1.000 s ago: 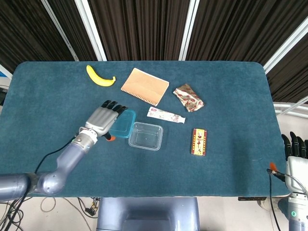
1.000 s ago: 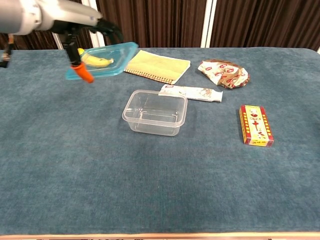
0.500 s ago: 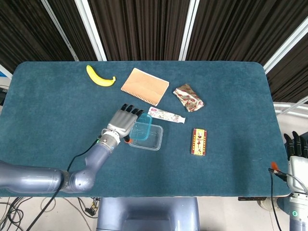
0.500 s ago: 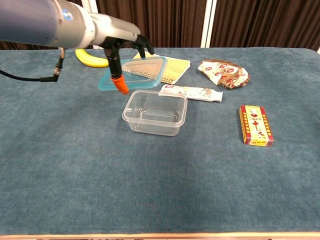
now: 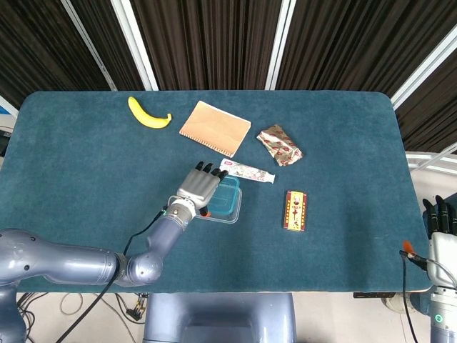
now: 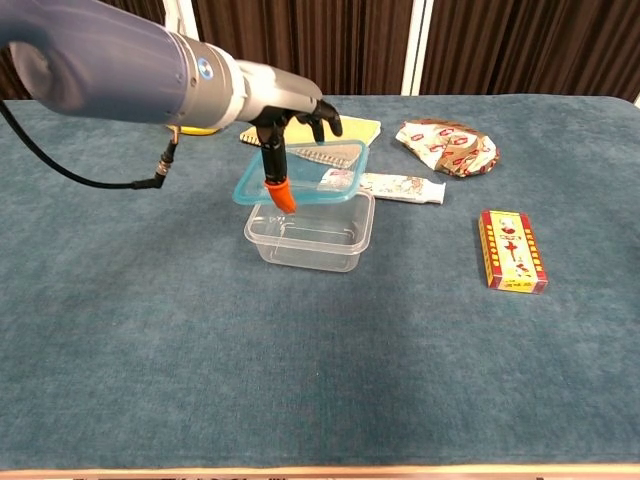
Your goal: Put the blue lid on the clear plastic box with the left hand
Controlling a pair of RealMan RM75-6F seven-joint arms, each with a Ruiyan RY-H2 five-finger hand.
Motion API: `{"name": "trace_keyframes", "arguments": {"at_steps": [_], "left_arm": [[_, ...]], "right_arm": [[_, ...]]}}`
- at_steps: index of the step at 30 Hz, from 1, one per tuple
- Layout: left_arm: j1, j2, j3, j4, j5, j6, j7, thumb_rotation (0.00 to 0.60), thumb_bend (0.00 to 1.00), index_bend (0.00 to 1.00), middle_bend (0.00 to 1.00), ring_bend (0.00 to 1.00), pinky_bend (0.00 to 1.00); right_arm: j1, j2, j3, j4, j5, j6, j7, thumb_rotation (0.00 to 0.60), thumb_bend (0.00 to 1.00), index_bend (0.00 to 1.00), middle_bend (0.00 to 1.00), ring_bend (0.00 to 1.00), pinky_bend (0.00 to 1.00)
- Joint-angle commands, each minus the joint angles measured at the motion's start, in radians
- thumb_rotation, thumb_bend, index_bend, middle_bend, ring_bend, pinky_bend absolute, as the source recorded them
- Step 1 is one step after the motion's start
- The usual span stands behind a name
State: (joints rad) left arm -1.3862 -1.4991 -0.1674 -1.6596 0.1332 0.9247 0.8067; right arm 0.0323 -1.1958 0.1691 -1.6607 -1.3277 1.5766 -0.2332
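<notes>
My left hand (image 5: 198, 187) (image 6: 290, 125) holds the blue lid (image 5: 224, 196) (image 6: 312, 178) by its left edge, just above the clear plastic box (image 5: 226, 211) (image 6: 308, 232). The lid hangs nearly level over the box's top, a small gap showing under it in the chest view. It covers most of the box in the head view. My right hand (image 5: 440, 218) is at the right edge of the head view, off the table; its dark fingers and pale palm show.
A toothpaste tube (image 5: 246, 171) lies just behind the box, with a notebook (image 5: 215, 127), a banana (image 5: 148, 113) and a crumpled wrapper (image 5: 279, 144) further back. A red and yellow carton (image 5: 295, 210) lies to the right.
My left hand has carried the lid rightward and down, from beside the box's left rim to over the box, levelling it. The right hand has not moved.
</notes>
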Motion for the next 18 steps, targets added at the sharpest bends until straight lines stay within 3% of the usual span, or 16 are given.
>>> {"name": "trace_keyframes", "arguments": {"at_steps": [1,18], "left_arm": [[-0.008,-0.013,0.004,0.013,-0.005,-0.005,0.006,0.6,0.29,0.1,0.28,0.0,0.0],[-0.032,-0.091,0.029,0.088,-0.008,-0.023,0.027,0.6,0.29,0.1,0.28,0.0,0.0]], "right_arm": [[0.0,0.0,0.001,0.0,0.001,-0.001,0.001,0.6,0.3,0.1,0.03,0.0,0.0],[0.0,0.001,0.004,0.0,0.007,-0.002,0.003,0.6,0.3,0.1,0.03,0.0,0.0]]}}
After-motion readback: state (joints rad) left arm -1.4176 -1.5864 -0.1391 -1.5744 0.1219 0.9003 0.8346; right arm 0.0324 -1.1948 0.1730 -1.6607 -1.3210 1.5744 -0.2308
